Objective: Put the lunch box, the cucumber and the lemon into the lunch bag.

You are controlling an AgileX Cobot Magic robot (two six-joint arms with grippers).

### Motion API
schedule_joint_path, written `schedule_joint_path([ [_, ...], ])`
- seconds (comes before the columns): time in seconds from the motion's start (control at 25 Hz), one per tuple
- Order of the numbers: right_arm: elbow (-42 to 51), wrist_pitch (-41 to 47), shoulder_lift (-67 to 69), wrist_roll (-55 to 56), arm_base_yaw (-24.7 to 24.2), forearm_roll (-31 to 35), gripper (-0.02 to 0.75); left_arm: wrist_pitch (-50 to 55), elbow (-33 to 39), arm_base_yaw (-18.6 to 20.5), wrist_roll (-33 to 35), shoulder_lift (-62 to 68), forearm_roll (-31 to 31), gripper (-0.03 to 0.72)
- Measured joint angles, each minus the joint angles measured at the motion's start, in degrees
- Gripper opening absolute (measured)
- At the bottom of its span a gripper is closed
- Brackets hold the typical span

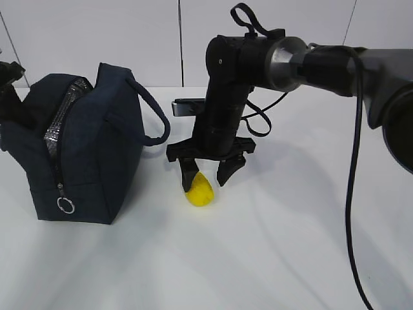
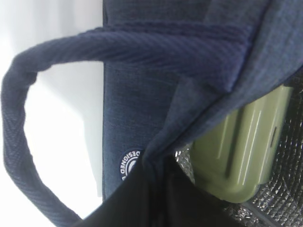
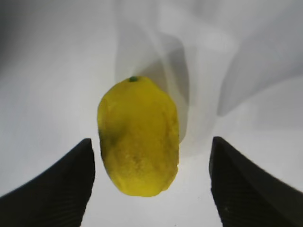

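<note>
The navy lunch bag (image 1: 84, 148) stands at the left with its zipper open. My left gripper (image 1: 8, 74) is at the bag's far side, shut on a fold of the bag's rim (image 2: 161, 179) and holding the mouth apart. The sage-green lunch box (image 2: 241, 151) lies inside against the silvery lining. The yellow lemon (image 1: 199, 190) rests on the table to the right of the bag. My right gripper (image 1: 210, 175) hangs over it, open, with one finger on each side of the lemon (image 3: 138, 137) and neither touching it. The cucumber is out of view.
One loop handle (image 1: 155, 123) of the bag sticks out toward the lemon. The zipper's ring pull (image 1: 65, 205) hangs at the bag's front. A flat dark camera is fixed to the right arm. A black cable (image 1: 352, 194) droops at the right.
</note>
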Motion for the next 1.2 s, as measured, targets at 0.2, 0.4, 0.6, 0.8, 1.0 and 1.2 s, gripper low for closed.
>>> schedule_joint_path([
  [0.2,0.00,-0.04,0.13,0.00,0.00,0.00,0.559,0.00,0.00,0.00,0.00,0.00,0.00,-0.015],
  [0.4,0.00,-0.04,0.13,-0.34,0.00,-0.04,0.559,0.00,0.00,0.00,0.00,0.00,0.00,-0.015],
  [0.6,0.00,-0.04,0.13,-2.19,0.00,2.16,0.559,0.00,0.00,0.00,0.00,0.00,0.00,-0.015],
  [0.8,0.00,-0.82,0.13,-2.53,0.00,2.39,0.559,0.00,0.00,0.00,0.00,0.00,0.00,-0.015],
  [1.0,0.00,-0.83,0.16,-2.65,0.00,2.50,0.559,0.00,0.00,0.00,0.00,0.00,0.00,-0.015],
  [1.2,0.00,-1.27,0.62,-2.78,0.00,2.50,0.559,0.00,0.00,0.00,0.00,0.00,0.00,-0.015],
])
